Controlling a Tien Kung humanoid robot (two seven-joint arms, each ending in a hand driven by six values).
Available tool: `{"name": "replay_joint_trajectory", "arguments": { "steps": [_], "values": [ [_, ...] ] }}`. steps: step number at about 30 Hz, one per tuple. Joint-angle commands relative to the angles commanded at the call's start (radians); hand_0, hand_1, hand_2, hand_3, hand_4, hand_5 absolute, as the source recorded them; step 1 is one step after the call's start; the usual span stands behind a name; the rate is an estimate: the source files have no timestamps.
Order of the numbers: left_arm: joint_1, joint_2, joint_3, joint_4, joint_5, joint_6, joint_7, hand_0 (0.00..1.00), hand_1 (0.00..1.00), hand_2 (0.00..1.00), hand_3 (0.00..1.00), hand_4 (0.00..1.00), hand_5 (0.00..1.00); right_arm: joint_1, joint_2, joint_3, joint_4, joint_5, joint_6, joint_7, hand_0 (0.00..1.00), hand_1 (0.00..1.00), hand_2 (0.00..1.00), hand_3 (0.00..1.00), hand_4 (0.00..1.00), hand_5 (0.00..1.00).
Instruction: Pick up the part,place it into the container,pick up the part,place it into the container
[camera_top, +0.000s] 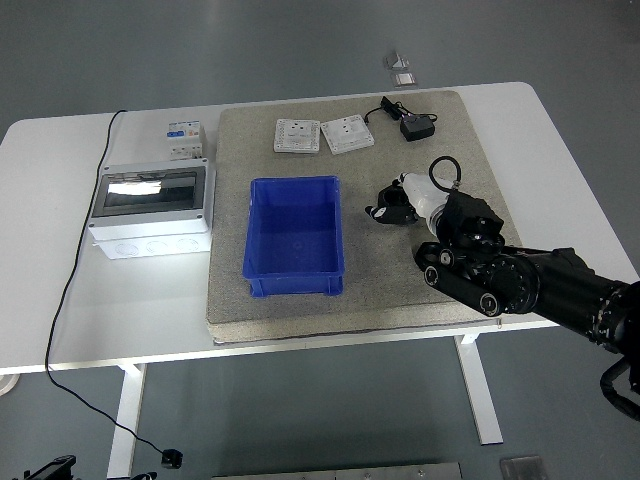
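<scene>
Parts (297, 135): two white, on mat, unpicked. Bin (295, 236): blue, empty. Right hand (392, 205): finger state unclear, nothing visibly held.

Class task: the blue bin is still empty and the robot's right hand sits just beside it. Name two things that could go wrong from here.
The right hand hovers close to the blue bin; it might clip the rim. The two white socket plates lie flat on the mat, likely hard to grip.
</scene>
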Motion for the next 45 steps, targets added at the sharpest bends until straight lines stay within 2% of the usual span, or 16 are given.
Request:
{"name": "replay_joint_trajectory", "arguments": {
  "steps": [3,6,7,12,13,18,19,24,25,29,32,34,41,45],
  "values": [
    [0.0,0.0,-0.001,0.0,0.002,0.0,-0.001,0.751,0.755,0.773,0.901,0.955,0.963,-0.004,0.0,-0.015,0.007,-0.004,-0.019,-0.003,0.833,0.716,0.753,0.794,0.66,0.478],
    [0.002,0.0,0.0,0.0,0.002,0.002,-0.005,0.751,0.755,0.773,0.901,0.955,0.963,-0.012,0.0,-0.042,0.021,-0.018,-0.061,-0.011,0.833,0.716,0.753,0.794,0.66,0.478],
    [0.003,0.0,0.0,0.0,0.002,0.003,-0.006,0.75,0.754,0.766,0.898,0.955,0.96,-0.015,0.0,-0.047,0.024,-0.025,-0.067,-0.017,0.782,0.62,0.632,0.7,0.674,0.241],
    [0.004,0.0,-0.002,0.0,0.008,0.006,-0.01,0.75,0.754,0.766,0.898,0.955,0.96,-0.026,0.0,-0.049,0.029,-0.077,-0.07,-0.055,0.782,0.62,0.632,0.7,0.674,0.241],
    [0.004,0.0,-0.002,0.0,0.008,0.007,-0.011,0.75,0.752,0.757,0.895,0.956,0.958,-0.028,0.0,-0.05,0.029,-0.084,-0.074,-0.061,0.762,0.493,0.527,0.643,0.539,0.002],
    [0.004,0.0,-0.002,-0.001,0.01,0.011,-0.017,0.75,0.752,0.757,0.895,0.956,0.958,-0.035,-0.002,-0.056,0.032,-0.09,-0.121,-0.059,0.762,0.493,0.527,0.643,0.539,0.002],
    [0.004,-0.001,-0.003,-0.001,0.013,0.014,-0.02,0.748,0.75,0.752,0.891,0.957,0.951,-0.036,-0.005,-0.058,0.033,-0.074,-0.145,-0.043,0.714,0.364,0.53,0.619,0.388,0.002],
    [0.005,-0.001,-0.003,-0.002,0.017,0.019,-0.027,0.748,0.75,0.752,0.891,0.957,0.951,-0.042,-0.017,-0.07,0.04,-0.004,-0.228,0.015,0.714,0.364,0.53,0.619,0.388,0.002],
    [0.005,-0.001,-0.002,-0.002,0.017,0.02,-0.028,0.746,0.749,0.744,0.887,0.955,0.952,-0.043,-0.019,-0.071,0.043,0.013,-0.248,0.029,0.698,0.318,0.546,0.618,0.354,0.002],
    [0.006,0.0,0.001,-0.002,0.015,0.026,-0.032,0.746,0.749,0.744,0.887,0.955,0.952,-0.051,-0.025,-0.056,0.055,0.082,-0.304,0.083,0.698,0.318,0.546,0.618,0.354,0.002],
    [0.006,0.001,0.007,-0.003,0.008,0.03,-0.037,0.742,0.747,0.744,0.883,0.955,0.953,-0.057,-0.033,-0.083,0.062,0.148,-0.367,0.139,0.7,0.323,0.544,0.602,0.32,0.002],
    [0.007,0.001,0.01,-0.003,0.004,0.033,-0.04,0.742,0.747,0.744,0.883,0.955,0.953,-0.062,-0.048,-0.054,0.087,0.174,-0.41,0.178,0.7,0.323,0.544,0.602,0.32,0.002],
    [0.01,-0.004,0.017,-0.002,-0.007,0.042,-0.049,0.741,0.747,0.747,0.884,0.955,0.956,-0.117,-0.124,0.127,0.232,0.077,-0.414,0.241,0.703,0.325,0.538,0.593,0.316,0.002],
    [0.013,-0.006,0.012,-0.003,-0.003,0.043,-0.043,0.741,0.745,0.753,0.89,0.954,0.96,-0.142,-0.15,0.222,0.328,0.011,-0.414,0.245,0.704,0.327,0.534,0.586,0.309,0.002]
  ]
}}
